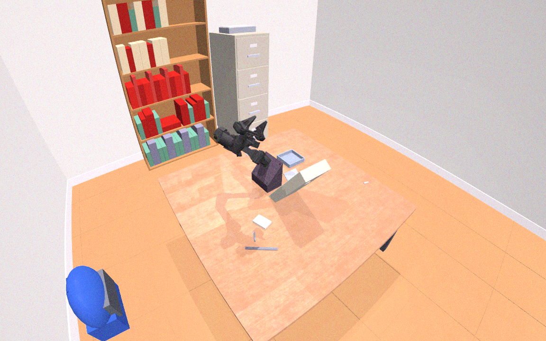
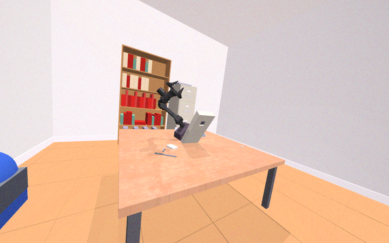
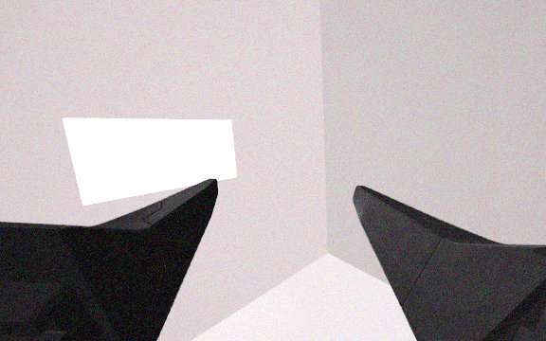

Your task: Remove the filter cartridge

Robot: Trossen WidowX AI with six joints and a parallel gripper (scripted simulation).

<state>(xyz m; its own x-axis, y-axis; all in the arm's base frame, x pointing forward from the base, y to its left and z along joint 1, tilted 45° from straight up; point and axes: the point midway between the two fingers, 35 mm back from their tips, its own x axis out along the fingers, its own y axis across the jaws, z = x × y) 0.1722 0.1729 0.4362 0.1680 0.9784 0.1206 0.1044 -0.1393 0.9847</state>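
Note:
The pale service panel [image 1: 315, 171] [image 2: 193, 132] stands tilted on the table in front of the robot base. Its slotted face is turned away from the top and exterior views, so the round filter cartridge is not visible. A dark square opening [image 2: 202, 123] shows in the panel's back. The blue-grey tray [image 1: 296, 162] lies beyond the panel, near the base; its visible floor shows no cartridge. My gripper [image 1: 260, 119] [image 2: 180, 84] [image 3: 286, 188] is open and empty, raised high above the base and pointing up, away from panel and tray.
The dark robot base [image 1: 267, 174] stands beside the panel. A light flat piece [image 1: 290, 174] lies between tray and panel. A white block [image 1: 262, 221] [image 2: 171, 146], a small grey piece [image 1: 254, 236] and a grey bar [image 1: 261, 248] [image 2: 165, 155] lie on the near side of the panel. A small white piece [image 1: 366, 182] lies farther right.

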